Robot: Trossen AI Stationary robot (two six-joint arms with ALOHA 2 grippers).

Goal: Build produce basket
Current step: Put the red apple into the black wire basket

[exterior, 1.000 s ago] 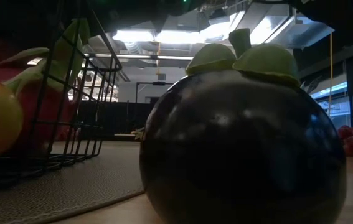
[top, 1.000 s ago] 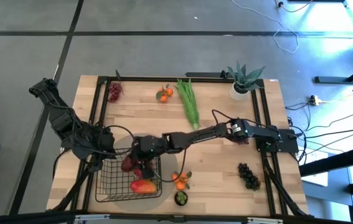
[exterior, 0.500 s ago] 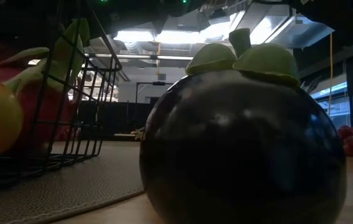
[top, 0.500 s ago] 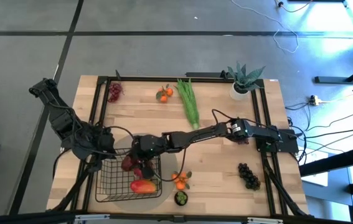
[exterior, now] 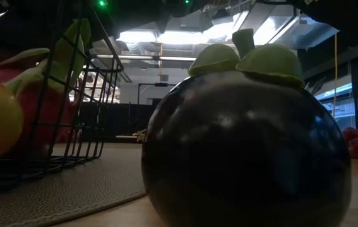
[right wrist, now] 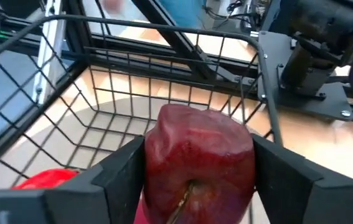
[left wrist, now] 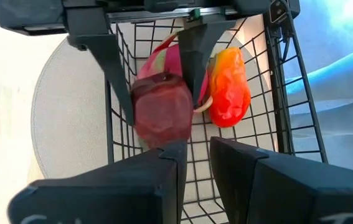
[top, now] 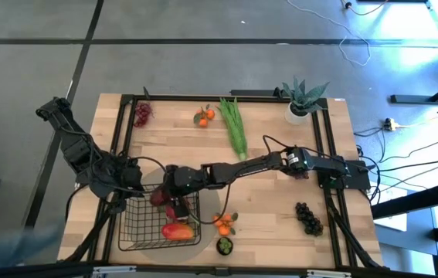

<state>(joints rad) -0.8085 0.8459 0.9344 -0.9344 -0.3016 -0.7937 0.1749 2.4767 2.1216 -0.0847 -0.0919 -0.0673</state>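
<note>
Two arms meet over the black wire basket at the near left of the wooden table. Reaching right across, the right gripper hangs above the basket's open top with its two fingers pinching a dark red apple between them, the apple clear of the mesh floor. Under it lie the pink dragon fruit and the red-orange mango, side by side on the bottom of the basket and touching. The basket itself stands on a round grey mat.

Over at the basket's left rim is the left gripper; its own fingers show a narrow gap between them and grip nothing.

Elsewhere on the table: red grapes at the far left corner, two tangerines and a long green bunch along the far side, dark grapes near the right edge, another pair of tangerines just right of the basket, and a dark mangosteen at the near edge, which fills most of the low view. A spiky green plant in a white pot stands at the far right corner.
</note>
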